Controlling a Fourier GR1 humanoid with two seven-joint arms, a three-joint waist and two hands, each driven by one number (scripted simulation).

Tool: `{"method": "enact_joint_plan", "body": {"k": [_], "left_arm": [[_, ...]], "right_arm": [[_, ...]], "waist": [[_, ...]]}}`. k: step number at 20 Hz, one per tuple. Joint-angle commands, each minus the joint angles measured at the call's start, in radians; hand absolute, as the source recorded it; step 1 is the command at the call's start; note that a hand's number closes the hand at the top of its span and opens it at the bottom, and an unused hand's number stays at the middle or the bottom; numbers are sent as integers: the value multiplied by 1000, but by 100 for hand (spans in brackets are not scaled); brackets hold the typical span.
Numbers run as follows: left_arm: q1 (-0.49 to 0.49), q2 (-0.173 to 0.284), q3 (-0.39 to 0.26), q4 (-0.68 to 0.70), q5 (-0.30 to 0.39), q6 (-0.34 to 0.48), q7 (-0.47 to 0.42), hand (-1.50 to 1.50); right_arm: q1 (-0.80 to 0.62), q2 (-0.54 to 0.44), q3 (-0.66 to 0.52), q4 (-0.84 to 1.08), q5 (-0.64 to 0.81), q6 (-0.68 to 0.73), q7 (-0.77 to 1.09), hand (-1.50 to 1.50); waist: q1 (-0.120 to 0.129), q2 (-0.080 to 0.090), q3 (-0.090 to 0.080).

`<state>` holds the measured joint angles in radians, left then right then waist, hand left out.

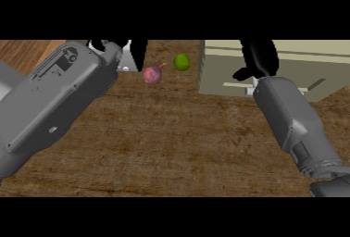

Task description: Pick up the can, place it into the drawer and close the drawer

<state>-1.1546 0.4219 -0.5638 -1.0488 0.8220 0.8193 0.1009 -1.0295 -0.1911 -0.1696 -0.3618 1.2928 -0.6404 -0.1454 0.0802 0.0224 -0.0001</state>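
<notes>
Fingers of right hand (258, 58) extended, relaxed, over the cream drawer (301, 88). Left hand (130, 51) fingers: cannot tell. Pink fruit (153, 74) and lime (182, 62) on tabletop (171, 139).

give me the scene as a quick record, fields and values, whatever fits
surface: brown counter
left hand: far left, over a pale object mostly hidden under it
right hand: over the cream drawer unit at far right
loose items: pink round item, green round item, side by side between the hands
can: not clearly visible
drawer state: cannot tell
</notes>
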Motion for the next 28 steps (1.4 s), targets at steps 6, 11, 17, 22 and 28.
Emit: {"method": "enact_joint_plan", "body": {"k": [6,11,17,22,28], "left_arm": [[46,17,4,-69,-24,12,14,-150],[51,37,-4,-134,-27,21,54,-150],[72,35,-7,-156,-33,19,55,-150],[71,48,9,-157,-30,19,65,-150],[99,57,7,-185,-43,11,66,-150]], "right_arm": [[-163,-52,-27,114,19,0,56,-150],[-199,-91,-45,143,9,25,47,-150],[-234,-8,-192,151,-171,133,-111,-150],[-202,29,-362,156,-349,194,-212,-150],[-222,15,-433,160,-419,247,-276,-150]], "waist": [[22,12,2],[43,9,3],[51,13,6],[31,15,9],[31,17,4]]}}
